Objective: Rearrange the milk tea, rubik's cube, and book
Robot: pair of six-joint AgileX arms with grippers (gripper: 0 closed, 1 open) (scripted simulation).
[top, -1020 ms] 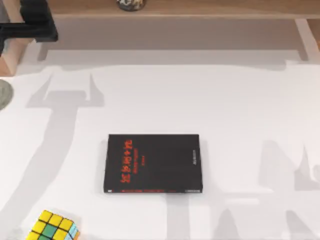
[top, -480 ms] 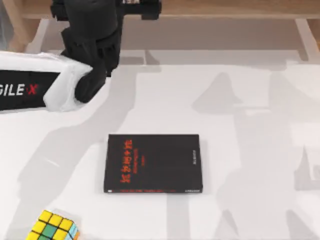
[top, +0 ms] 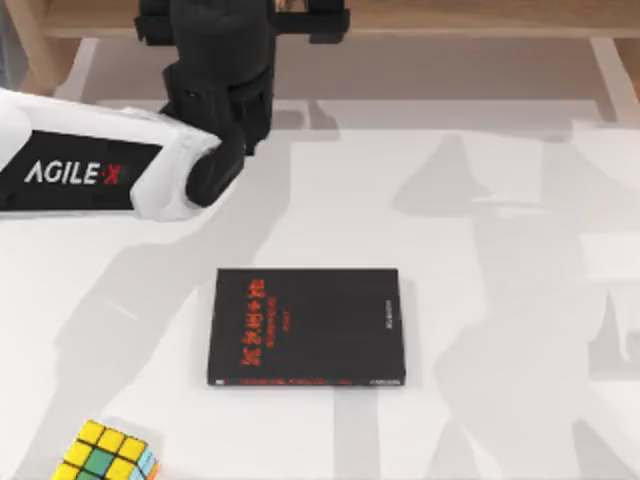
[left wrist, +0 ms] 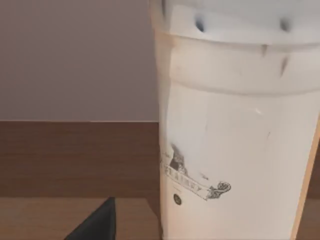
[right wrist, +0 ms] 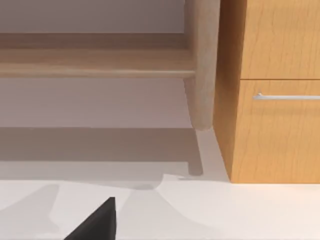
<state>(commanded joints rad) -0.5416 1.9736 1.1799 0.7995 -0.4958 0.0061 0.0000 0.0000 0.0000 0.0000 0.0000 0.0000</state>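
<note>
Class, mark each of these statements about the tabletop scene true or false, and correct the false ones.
1. The black book lies flat near the middle of the table. True.
2. The rubik's cube sits on top of the black book. False: it sits apart from the book, on the table at the near left edge of the top view.
3. The left arm reaches toward the wooden shelf at the back of the table. True.
4. The left wrist view shows a blue mug close up. False: it shows a white cup with a small printed logo, standing on a wooden surface.
5. The black book has red characters on its cover. True.
</note>
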